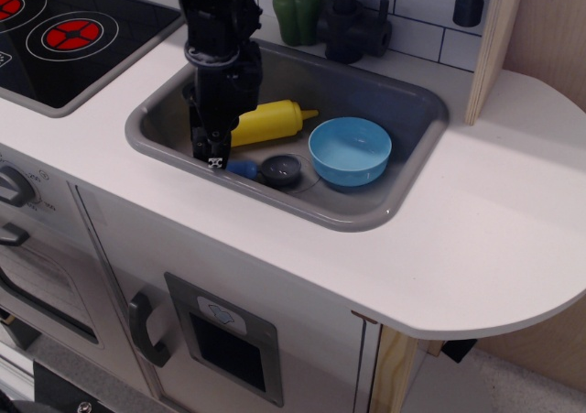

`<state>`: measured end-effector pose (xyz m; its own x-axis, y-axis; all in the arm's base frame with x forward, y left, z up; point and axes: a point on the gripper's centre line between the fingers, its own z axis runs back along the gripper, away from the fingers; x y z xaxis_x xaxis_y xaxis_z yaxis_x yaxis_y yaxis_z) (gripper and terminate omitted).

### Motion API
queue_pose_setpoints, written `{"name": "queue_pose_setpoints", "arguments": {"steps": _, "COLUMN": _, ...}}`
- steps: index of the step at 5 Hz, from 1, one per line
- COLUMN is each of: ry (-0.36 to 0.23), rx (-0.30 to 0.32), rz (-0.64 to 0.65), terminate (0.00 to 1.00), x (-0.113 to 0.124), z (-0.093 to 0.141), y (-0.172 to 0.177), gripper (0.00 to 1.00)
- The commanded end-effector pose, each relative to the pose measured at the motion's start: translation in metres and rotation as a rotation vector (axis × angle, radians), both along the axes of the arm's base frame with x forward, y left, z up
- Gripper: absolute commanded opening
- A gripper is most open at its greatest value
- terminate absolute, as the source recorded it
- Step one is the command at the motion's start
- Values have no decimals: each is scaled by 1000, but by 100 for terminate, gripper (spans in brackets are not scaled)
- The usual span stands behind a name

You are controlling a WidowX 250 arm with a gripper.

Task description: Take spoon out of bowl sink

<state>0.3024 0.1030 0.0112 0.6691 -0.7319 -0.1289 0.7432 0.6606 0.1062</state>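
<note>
The spoon lies low in the grey sink (403,111). Its blue handle (244,168) points left and its dark grey scoop (281,169) rests face up on the sink floor near the front wall. My gripper (213,159) points down into the sink at the handle's left end and looks shut on it. The light blue bowl (350,150) stands empty, just right of the scoop and apart from it.
A yellow squeeze bottle (265,122) lies behind the spoon, next to my gripper. A green toy pepper (297,8) and a black faucet (352,24) stand behind the sink. The black stovetop (64,38) is to the left. White countertop (494,211) extends right.
</note>
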Motion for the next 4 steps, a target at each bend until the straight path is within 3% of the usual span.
{"name": "queue_pose_setpoints", "arguments": {"steps": 1, "ry": -22, "rx": 30, "rz": 38, "terminate": 0, "x": 10, "z": 32, "y": 1, "gripper": 100}}
{"name": "queue_pose_setpoints", "arguments": {"steps": 2, "ry": -40, "rx": -1, "rz": 52, "terminate": 0, "x": 10, "z": 48, "y": 1, "gripper": 100}}
{"name": "queue_pose_setpoints", "arguments": {"steps": 3, "ry": -62, "rx": -75, "rz": 101, "terminate": 0, "x": 15, "z": 73, "y": -6, "gripper": 100}}
{"name": "queue_pose_setpoints", "arguments": {"steps": 4, "ry": -176, "rx": -143, "rz": 204, "terminate": 0, "x": 24, "z": 87, "y": -15, "gripper": 100}}
